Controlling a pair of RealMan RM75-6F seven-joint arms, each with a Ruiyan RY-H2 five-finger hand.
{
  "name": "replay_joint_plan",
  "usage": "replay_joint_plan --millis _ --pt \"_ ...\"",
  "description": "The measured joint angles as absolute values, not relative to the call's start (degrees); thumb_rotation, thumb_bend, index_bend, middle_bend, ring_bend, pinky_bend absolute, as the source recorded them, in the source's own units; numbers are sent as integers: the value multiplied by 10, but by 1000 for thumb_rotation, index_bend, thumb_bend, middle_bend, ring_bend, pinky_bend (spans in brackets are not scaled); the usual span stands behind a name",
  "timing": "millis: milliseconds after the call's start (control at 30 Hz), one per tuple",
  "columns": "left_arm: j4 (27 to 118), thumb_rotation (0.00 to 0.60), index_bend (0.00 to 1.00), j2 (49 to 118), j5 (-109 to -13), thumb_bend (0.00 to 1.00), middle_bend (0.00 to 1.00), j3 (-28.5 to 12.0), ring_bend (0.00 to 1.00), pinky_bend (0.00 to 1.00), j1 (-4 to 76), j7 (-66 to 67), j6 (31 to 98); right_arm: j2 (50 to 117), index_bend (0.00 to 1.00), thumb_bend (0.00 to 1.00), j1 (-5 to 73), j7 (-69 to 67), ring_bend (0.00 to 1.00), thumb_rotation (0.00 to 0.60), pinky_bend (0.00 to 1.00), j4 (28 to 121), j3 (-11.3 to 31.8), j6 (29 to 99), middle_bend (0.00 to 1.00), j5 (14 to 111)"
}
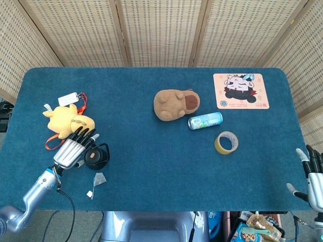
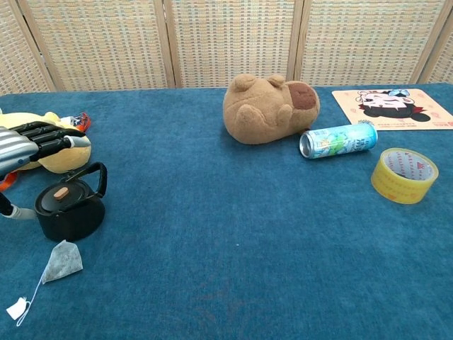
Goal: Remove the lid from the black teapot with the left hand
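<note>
The black teapot [image 1: 96, 157] [image 2: 69, 210] stands near the table's front left. Its black lid [image 2: 59, 199] with a small brown knob sits on top, and the handle arches up on its right side. My left hand [image 1: 73, 149] [image 2: 31, 143] hovers just left of the pot and a little above it, fingers stretched out and apart, nothing in them. The thumb reaches down beside the pot's left wall; contact is unclear. My right hand [image 1: 315, 176] hangs off the table's front right corner, fingers spread and empty; only the head view shows it.
A yellow plush [image 1: 64, 120] with a tag lies just behind the left hand. A tea bag [image 1: 99, 178] lies in front of the pot. Further right are a brown plush [image 1: 175, 104], a can [image 1: 205, 121], a tape roll [image 1: 226, 142] and a picture mat [image 1: 240, 91].
</note>
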State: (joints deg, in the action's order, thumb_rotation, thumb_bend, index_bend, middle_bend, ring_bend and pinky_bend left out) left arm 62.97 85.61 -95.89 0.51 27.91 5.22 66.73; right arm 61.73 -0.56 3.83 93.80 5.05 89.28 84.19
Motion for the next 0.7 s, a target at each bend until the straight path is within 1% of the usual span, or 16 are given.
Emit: replay_joint_plan --millis 433,600,633,700 --pt "759 600 0 870 -963 57 0 10 0 0 297 108 658 611 0 0 -5 25 0 600 0 937 52 890 0 838" --pt "786 600 0 843 -966 56 0 13 0 0 298 96 667 611 0 0 -4 27 0 600 0 937 52 887 0 836" --pt "794 600 7 831 -967 56 0 14 0 0 298 89 669 611 0 0 -4 28 0 600 0 937 52 887 0 836" --pt "807 600 77 810 -970 57 0 14 0 0 301 79 671 611 0 0 -3 29 0 600 0 938 52 887 0 836"
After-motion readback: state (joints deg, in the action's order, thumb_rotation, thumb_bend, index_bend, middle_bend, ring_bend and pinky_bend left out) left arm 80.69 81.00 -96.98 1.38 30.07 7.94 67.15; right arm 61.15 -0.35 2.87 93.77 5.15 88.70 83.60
